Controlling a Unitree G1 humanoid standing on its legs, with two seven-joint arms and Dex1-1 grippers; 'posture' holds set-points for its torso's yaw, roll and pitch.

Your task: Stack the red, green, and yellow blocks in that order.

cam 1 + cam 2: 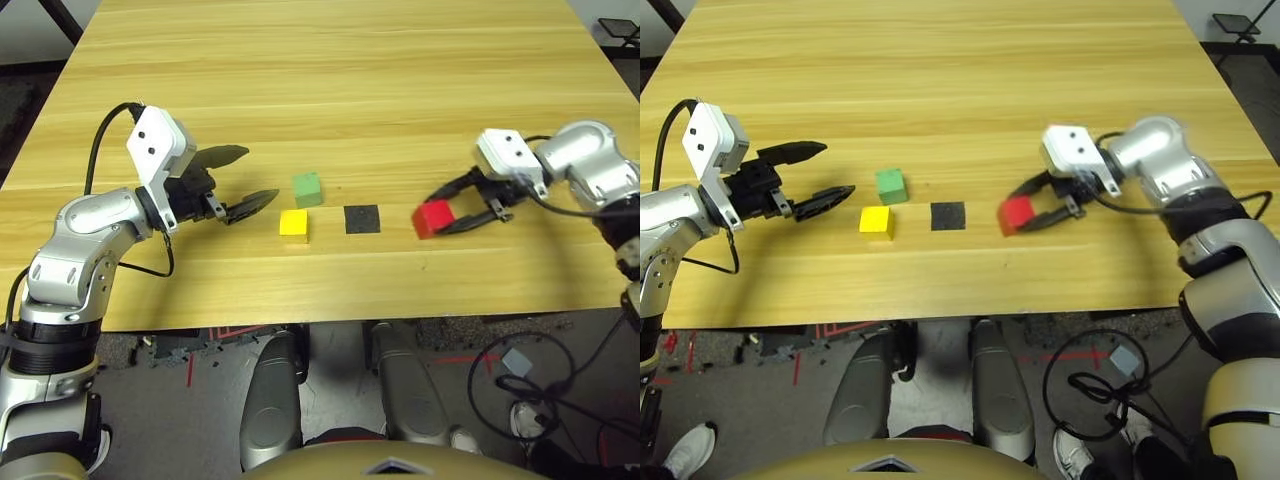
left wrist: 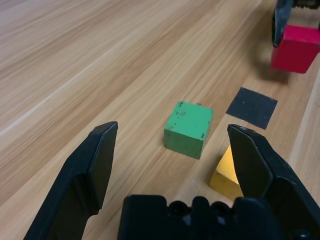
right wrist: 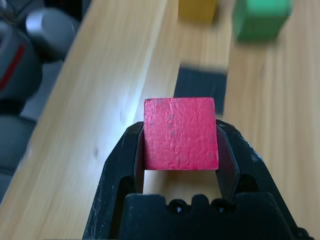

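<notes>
My right gripper (image 1: pixel 447 213) is shut on the red block (image 1: pixel 434 218), which it holds just to the right of a flat black square patch (image 1: pixel 362 218). The red block (image 3: pixel 180 133) sits squarely between the two black fingers. The green block (image 1: pixel 307 188) and the yellow block (image 1: pixel 294 224) rest on the table left of the patch, the yellow one nearer to me. My left gripper (image 1: pixel 248 178) stands open a little to the left of both, its fingers pointing at the green block (image 2: pixel 189 128).
The wooden table (image 1: pixel 330 90) stretches far behind the blocks. Its front edge (image 1: pixel 330 318) runs close below them. Cables and floor lie beyond the front edge.
</notes>
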